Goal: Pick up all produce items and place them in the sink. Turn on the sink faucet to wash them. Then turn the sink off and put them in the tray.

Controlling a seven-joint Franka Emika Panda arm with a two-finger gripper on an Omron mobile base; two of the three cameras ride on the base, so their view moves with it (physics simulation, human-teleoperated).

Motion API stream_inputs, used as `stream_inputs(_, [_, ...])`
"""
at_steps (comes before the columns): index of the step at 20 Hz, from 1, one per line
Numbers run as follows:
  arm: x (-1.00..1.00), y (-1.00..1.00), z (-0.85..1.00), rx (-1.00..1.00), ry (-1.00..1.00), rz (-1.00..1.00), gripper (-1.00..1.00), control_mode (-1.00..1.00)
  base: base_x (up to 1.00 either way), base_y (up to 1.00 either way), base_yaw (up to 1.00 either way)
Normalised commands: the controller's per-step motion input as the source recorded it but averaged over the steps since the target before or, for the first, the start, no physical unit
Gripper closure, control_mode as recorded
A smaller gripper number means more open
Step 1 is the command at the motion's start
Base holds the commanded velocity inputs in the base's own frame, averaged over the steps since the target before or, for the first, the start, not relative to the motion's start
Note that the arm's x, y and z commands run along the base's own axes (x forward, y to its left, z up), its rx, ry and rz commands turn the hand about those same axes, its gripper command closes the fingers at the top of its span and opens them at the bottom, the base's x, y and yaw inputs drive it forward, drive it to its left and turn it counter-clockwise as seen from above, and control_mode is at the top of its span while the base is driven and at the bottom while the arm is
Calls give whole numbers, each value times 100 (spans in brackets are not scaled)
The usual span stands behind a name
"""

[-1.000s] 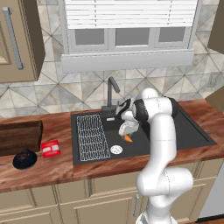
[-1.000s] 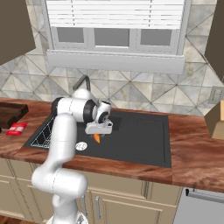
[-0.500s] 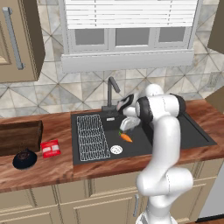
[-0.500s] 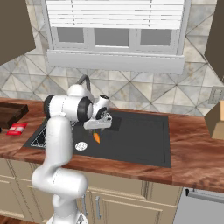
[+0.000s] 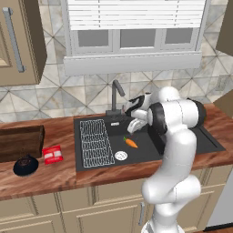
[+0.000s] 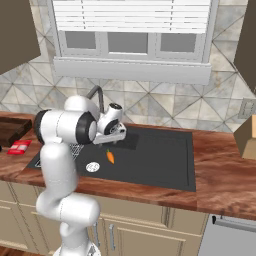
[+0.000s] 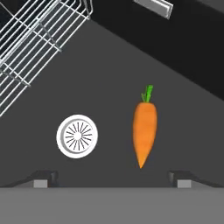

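Hand view: carrot (image 7: 145, 130) lies free beside drain (image 7: 77, 136), fingertips (image 7: 41, 178) wide apart; base views probably confirm gripper (image 5: 134, 124) empty.

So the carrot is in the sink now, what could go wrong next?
The carrot lies loose on the sink floor near the round drain; running water might push it around. The open gripper hangs close to the faucet, so reaching for the handle could bump the spout. Picking the carrot up again may be tricky, since it is small and tapered.
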Motion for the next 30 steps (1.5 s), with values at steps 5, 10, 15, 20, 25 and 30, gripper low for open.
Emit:
stream_inputs(5, [-45, 0, 54, 0, -20, 0, -100, -100, 0, 0, 0])
stream_inputs(10, [-50, 0, 54, 0, -21, 0, -100, -100, 0, 0, 0])
stream_inputs(15, [-53, 0, 51, 1, -19, 0, -100, -100, 0, 0, 0])
stream_inputs(20, [-48, -3, 49, 7, -13, -3, -100, -100, 0, 0, 0])
stream_inputs(25, [-27, -10, 58, 11, -5, -6, -100, -100, 0, 0, 0])
stream_inputs(30, [-3, -6, 45, 10, 1, -8, -100, -100, 0, 0, 0])
